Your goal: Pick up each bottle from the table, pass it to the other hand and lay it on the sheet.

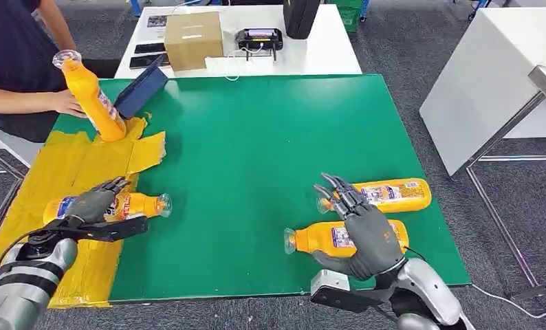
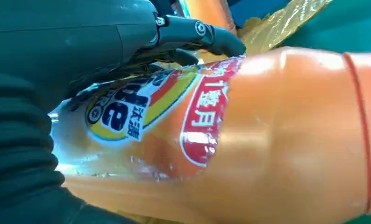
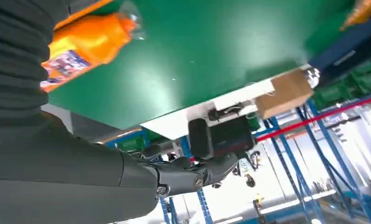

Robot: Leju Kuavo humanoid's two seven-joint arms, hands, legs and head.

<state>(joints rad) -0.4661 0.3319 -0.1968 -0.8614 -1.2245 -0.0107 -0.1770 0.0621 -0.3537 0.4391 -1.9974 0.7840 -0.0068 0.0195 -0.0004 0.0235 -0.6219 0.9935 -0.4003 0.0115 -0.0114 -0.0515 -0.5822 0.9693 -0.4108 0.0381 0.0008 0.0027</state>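
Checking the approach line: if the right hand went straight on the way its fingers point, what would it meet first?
Probably nothing near: the right hand hovers over the nearer bottle, fingers aimed out over open table. Height is unclear.

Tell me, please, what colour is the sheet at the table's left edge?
Yellow; the sheet shows best in the head view.

Head view high, facing down over green table [image 1: 256,172]; wrist views close, tilted, sharing table.
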